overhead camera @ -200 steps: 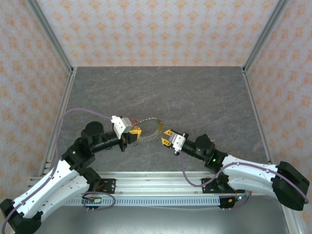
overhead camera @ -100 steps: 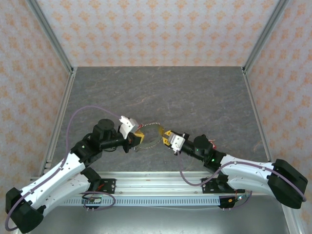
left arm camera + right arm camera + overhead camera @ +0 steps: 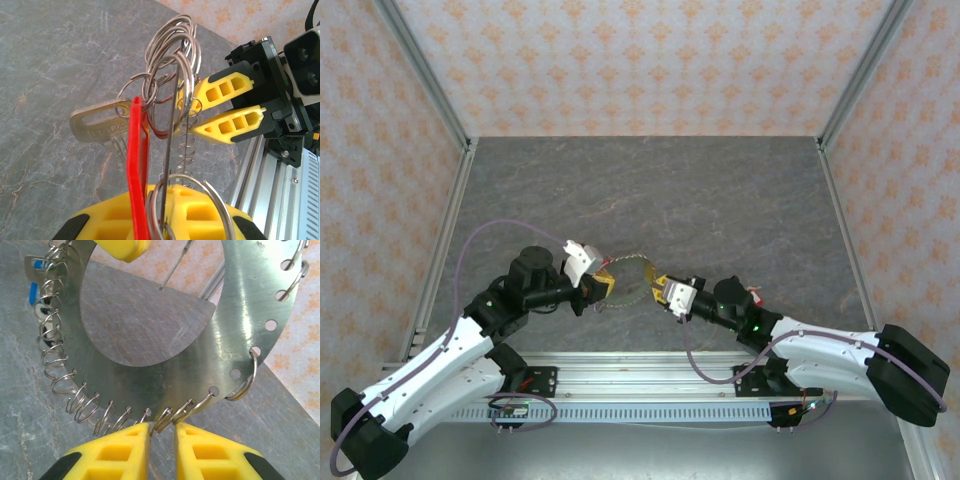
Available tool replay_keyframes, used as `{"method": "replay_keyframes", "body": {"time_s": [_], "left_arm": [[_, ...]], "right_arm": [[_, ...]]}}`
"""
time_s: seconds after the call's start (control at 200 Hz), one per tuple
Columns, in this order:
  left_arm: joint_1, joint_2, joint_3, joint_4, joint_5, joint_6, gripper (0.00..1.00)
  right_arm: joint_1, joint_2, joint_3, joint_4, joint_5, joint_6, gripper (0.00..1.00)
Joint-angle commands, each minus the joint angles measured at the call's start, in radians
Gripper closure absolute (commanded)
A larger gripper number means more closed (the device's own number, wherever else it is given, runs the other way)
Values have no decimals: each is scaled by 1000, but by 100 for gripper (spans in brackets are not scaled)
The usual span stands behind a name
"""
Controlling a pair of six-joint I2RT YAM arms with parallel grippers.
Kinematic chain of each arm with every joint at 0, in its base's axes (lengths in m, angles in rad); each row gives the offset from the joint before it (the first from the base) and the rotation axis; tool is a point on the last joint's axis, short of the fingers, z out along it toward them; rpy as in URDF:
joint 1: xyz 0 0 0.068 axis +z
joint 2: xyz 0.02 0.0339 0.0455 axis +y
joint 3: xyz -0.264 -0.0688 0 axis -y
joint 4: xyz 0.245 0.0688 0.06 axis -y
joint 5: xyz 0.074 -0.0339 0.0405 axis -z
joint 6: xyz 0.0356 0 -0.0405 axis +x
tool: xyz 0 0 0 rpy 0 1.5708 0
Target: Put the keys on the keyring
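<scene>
Above the grey bench (image 3: 720,190), both tools have closed in, left tool (image 3: 602,284) pinching the flat perforated metal keyring (image 3: 632,276), right tool (image 3: 662,290) nearly shut at its small loops.

You had a grey marbled table (image 3: 720,190) w/ orange-patterned walls (image 3: 640,60) on 3 sides, metal posts (image 3: 425,70) at the corners, alu rail (image 3: 650,365) at near edge; light was even.

keyring (image 3: 172,100) edge-on, silver key (image 3: 102,122), red tag (image 3: 137,165)
</scene>
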Motion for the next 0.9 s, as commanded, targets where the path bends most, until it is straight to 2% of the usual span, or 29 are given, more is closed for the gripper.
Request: {"method": "replay_keyframes", "body": {"time_s": [0.0, 0.24, 0.36, 0.611, 0.896], "left_arm": [[13, -24, 13, 83, 6, -12, 100], [18, -24, 15, 84, 10, -12, 100], [21, -24, 13, 86, 9, -12, 100], [21, -19, 12, 90, 12, -14, 100], [24, -21, 12, 90, 12, -16, 100]], "right_arm": [[21, 6, 16, -54, -90, -4, 82], [24, 40, 31, -69, -115, 2, 81], [25, 59, 15, 5, -87, 10, 81], [24, 119, 42, 91, -151, 41, 83], [26, 152, 53, 147, -91, 50, 83]]}}
